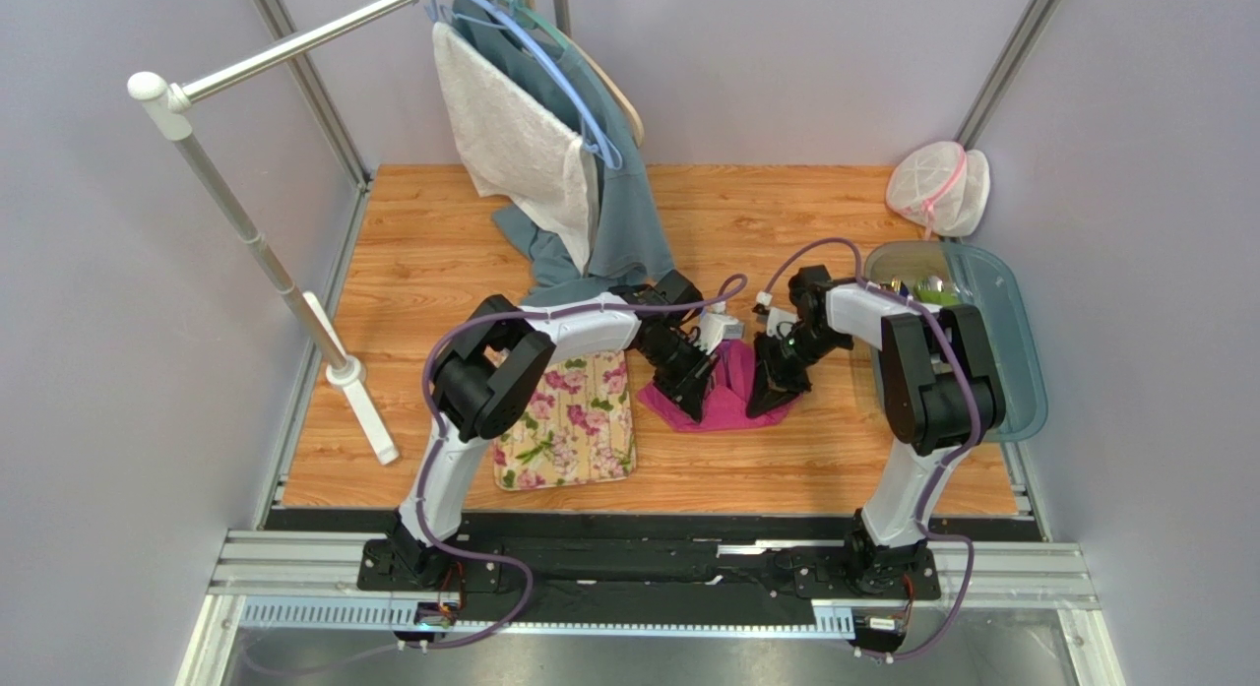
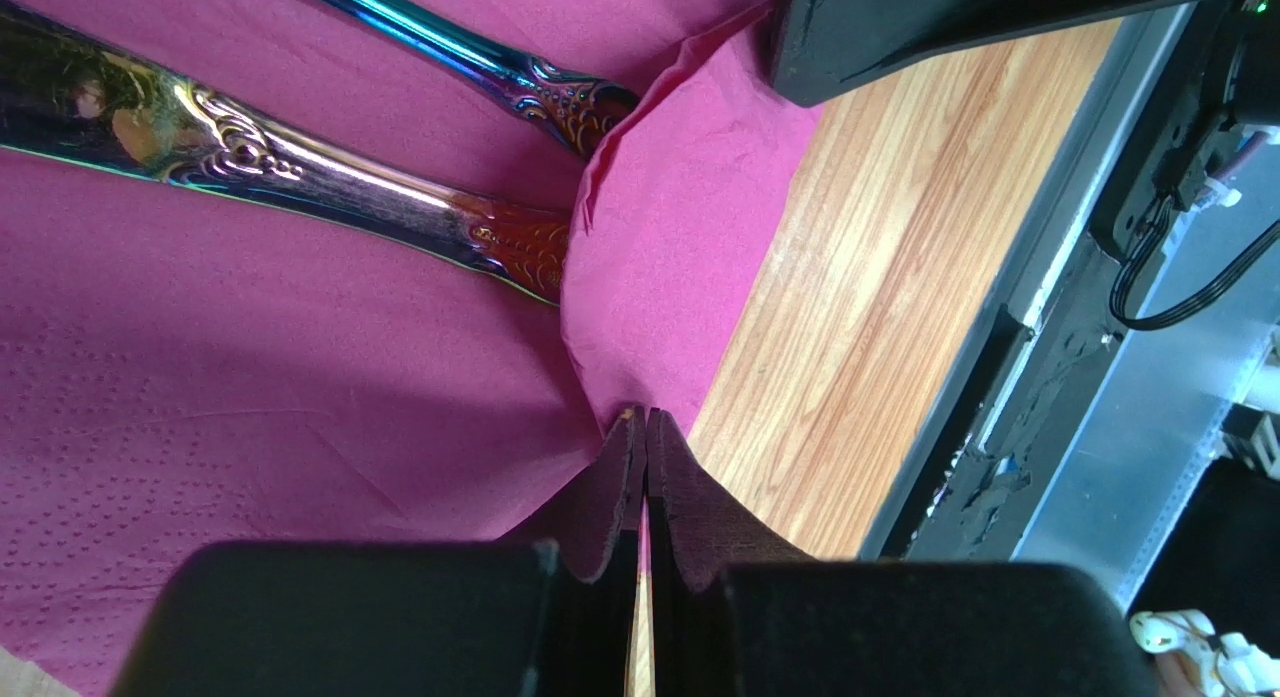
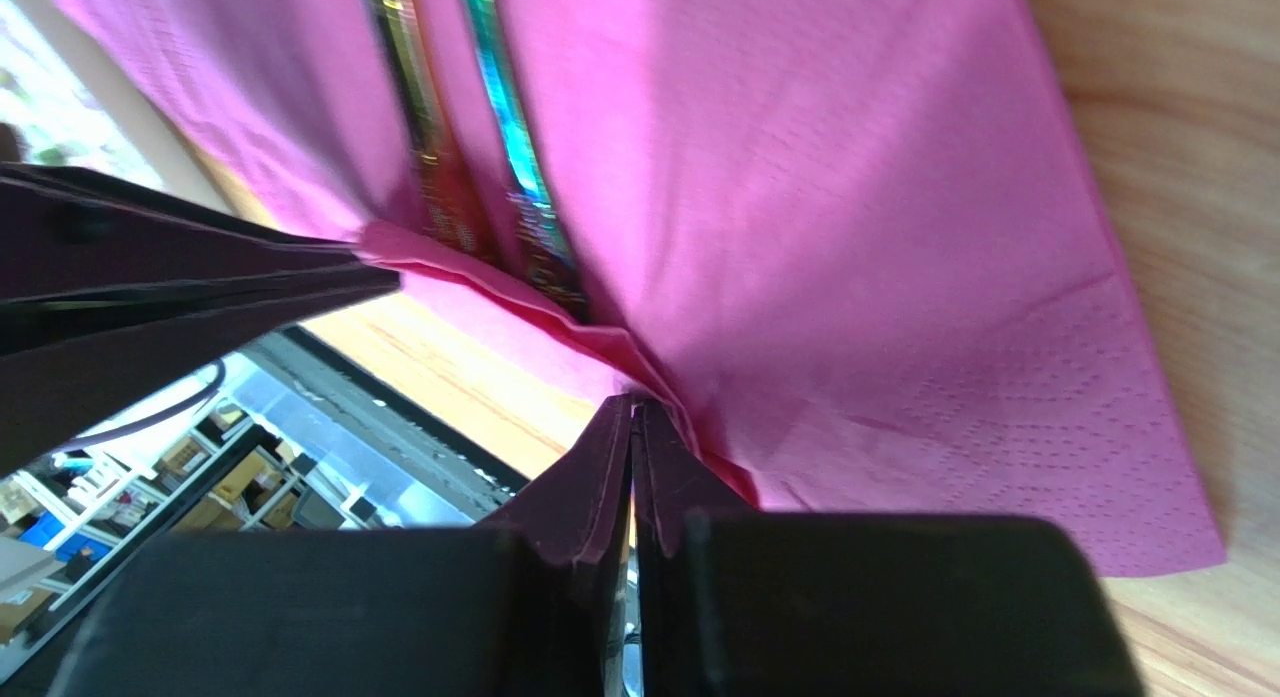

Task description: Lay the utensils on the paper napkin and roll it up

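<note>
The magenta paper napkin (image 1: 728,398) lies on the wooden table between my two grippers. In the left wrist view two iridescent utensil handles (image 2: 301,157) lie on the napkin (image 2: 271,412), and its near edge is lifted and folded over their ends. My left gripper (image 2: 646,420) is shut on that edge. My right gripper (image 3: 631,412) is shut on the same edge of the napkin (image 3: 842,202), next to the utensils (image 3: 511,172). From above, the left gripper (image 1: 688,369) and right gripper (image 1: 772,384) stand close together over the napkin.
A cream flowered mat (image 1: 570,420) lies left of the napkin. A grey-blue cloth (image 1: 621,199) and a towel hang from a rack at the back. A teal tray (image 1: 1006,347) sits at the right, with a mesh bag (image 1: 939,189) behind it. A white rack pole (image 1: 266,258) stands at the left.
</note>
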`<control>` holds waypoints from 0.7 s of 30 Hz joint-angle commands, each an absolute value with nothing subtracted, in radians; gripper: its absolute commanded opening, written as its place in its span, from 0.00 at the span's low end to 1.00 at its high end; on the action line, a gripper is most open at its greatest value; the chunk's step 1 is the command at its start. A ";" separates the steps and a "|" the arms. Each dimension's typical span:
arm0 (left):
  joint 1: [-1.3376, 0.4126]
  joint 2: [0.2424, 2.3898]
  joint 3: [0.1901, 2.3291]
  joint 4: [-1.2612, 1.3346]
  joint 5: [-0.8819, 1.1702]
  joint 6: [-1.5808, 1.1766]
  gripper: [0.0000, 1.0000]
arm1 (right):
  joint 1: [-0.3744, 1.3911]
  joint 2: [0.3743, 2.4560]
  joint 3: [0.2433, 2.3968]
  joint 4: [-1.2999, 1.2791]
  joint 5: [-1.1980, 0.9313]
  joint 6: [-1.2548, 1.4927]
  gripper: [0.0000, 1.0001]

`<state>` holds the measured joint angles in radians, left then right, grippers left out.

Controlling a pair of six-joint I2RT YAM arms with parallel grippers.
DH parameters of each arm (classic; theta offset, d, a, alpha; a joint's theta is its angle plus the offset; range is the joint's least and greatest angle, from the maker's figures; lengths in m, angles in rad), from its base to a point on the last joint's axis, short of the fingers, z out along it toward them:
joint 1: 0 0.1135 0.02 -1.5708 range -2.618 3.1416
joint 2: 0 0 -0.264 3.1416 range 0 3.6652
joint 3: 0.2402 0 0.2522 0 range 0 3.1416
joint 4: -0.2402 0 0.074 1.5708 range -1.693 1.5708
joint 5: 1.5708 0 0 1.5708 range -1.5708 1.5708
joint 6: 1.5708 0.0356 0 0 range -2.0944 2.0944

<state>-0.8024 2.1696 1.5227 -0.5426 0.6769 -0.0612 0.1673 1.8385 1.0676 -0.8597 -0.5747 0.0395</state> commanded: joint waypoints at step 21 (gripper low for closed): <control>-0.793 2.177 1.532 -0.557 0.644 -0.063 0.02 | 0.218 1.864 1.095 -0.870 -0.562 0.041 0.06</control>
